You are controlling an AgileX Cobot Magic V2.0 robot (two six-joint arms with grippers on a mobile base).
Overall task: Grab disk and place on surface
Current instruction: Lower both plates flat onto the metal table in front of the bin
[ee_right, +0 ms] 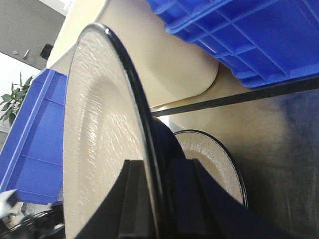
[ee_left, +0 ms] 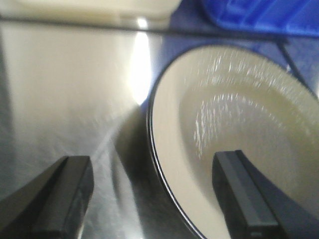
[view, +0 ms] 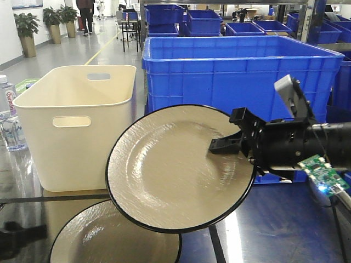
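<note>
The disk (view: 175, 170) is a beige plate with a black rim, held up in the air and tilted almost on edge. My right gripper (view: 220, 145) is shut on its right rim; in the right wrist view the disk (ee_right: 99, 149) runs between the gripper's (ee_right: 159, 172) two black fingers. A second, like disk (view: 109, 238) lies flat on the dark glossy surface (view: 274, 230) just below. My left gripper (ee_left: 152, 167) is open low over the surface (ee_left: 60, 99), and the lying disk's (ee_left: 239, 114) left rim falls between its fingers, untouched.
A cream plastic bin (view: 82, 126) stands at the left behind a black tape line (view: 33, 199). A large blue crate (view: 241, 71) stands behind the held disk. Water bottles (view: 8, 115) stand at the far left edge. More blue crates fill the shelves behind.
</note>
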